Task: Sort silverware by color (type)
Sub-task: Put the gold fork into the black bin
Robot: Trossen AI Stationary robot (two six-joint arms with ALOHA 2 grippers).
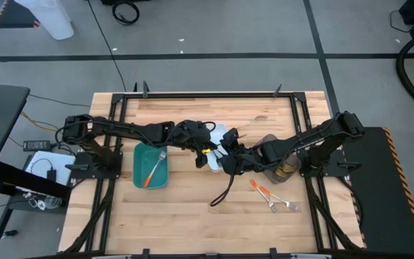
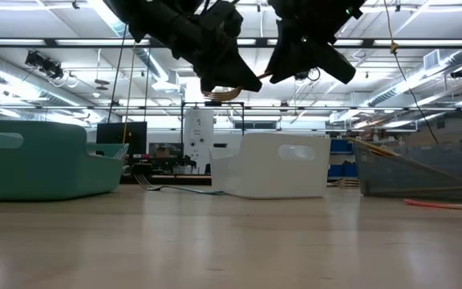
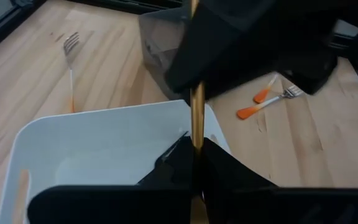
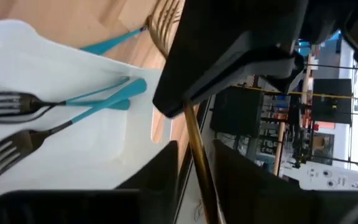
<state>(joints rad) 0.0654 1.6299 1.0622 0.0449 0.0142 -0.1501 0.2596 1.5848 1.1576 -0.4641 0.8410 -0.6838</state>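
A gold fork hangs in the air between both grippers above the white tray (image 1: pixel 219 135). Its tines (image 4: pixel 160 25) stick out past my left gripper (image 1: pixel 208 147). Its shaft (image 3: pixel 196 106) runs on into my right gripper (image 1: pixel 230 157). My left gripper (image 3: pixel 194 163) is shut on the shaft. My right gripper (image 4: pixel 196 163) is open, with a finger on each side of the shaft and a gap showing. Two blue-handled forks (image 4: pixel 73 102) lie in the white tray. An orange-handled fork (image 1: pixel 153 170) lies in the teal tray (image 1: pixel 139 176). My left gripper pinches the gold fork's shaft (image 3: pixel 196 134) between its two fingers, a short way behind the tines (image 2: pixel 224 94). The fingers lie across the shaft. The fork is lifted clear and lies roughly level above the white tray.
The grey-brown tray (image 1: pixel 268 140) sits under my right arm, right of the white tray. Orange-handled forks (image 1: pixel 263 190) (image 1: pixel 282 206) lie on the bare wood toward the near edge. A blue-handled fork (image 2: pixel 175 189) lies on the table beside the white tray (image 2: pixel 271 164).
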